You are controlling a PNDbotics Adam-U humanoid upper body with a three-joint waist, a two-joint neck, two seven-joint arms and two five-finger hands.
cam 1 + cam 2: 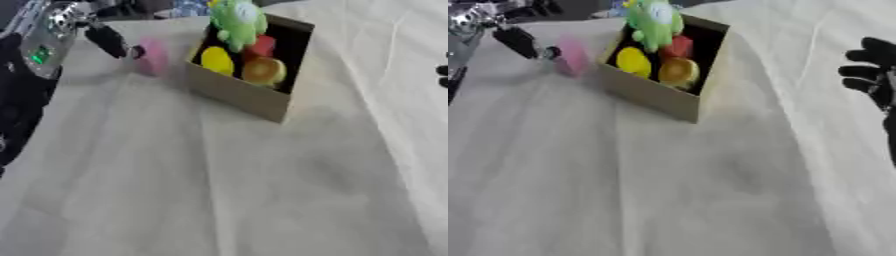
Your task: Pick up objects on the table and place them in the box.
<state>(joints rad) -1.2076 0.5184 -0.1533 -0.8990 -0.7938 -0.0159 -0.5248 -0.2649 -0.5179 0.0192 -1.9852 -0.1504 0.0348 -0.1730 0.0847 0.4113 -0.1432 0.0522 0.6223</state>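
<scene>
A cardboard box (pixel 241 95) stands tilted at the upper middle of the white cloth. Inside it are a green plush toy (pixel 236 20), a yellow piece (pixel 217 60), a red piece (pixel 261 46) and an orange round piece (pixel 264 71). My left hand (pixel 107 40) reaches in from the upper left, its dark fingers pinching a pink object (pixel 154 56) just left of the box, above the cloth. At the right edge my right hand (pixel 870 72) hangs idle with relaxed fingers pointing left, holding nothing.
The silver and black left forearm (pixel 39 47) fills the upper left corner. White cloth (pixel 227 190) covers the table in front of the box. Blurred clutter lies beyond the far edge.
</scene>
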